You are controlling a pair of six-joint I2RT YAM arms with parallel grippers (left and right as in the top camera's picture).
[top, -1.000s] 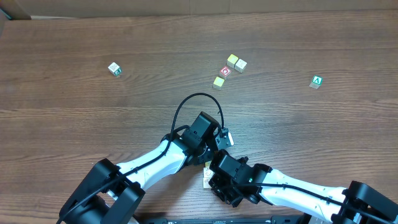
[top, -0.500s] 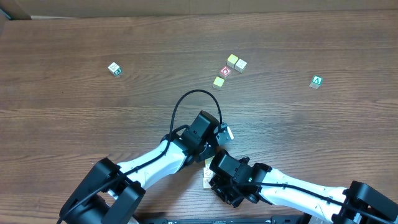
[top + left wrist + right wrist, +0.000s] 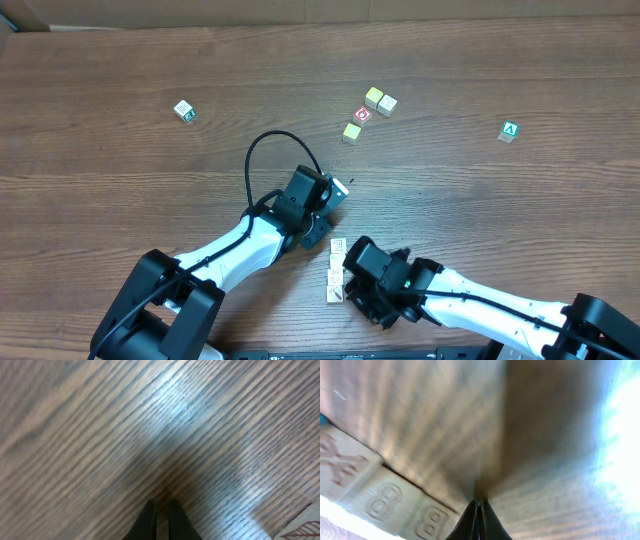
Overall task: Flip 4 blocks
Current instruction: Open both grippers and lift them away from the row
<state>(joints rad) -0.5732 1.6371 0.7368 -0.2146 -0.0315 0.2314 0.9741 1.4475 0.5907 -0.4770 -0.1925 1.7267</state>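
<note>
We have both tools pinched shut and empty, the left tool (image 3: 161, 510) near the far end of the row of four blocks (image 3: 334, 270) on the desk (image 3: 150, 200) and the right tool (image 3: 479, 507) just beside that row, so a shut tip might push the blocks apart instead of flipping them.

We read a white "A" on the green cube (image 3: 510, 130). In the right wrist view, the pale blocks (image 3: 385, 500) in a row show a raised "B", an "8" beside it, then perhaps an "X". Other marks are too small to read.
</note>
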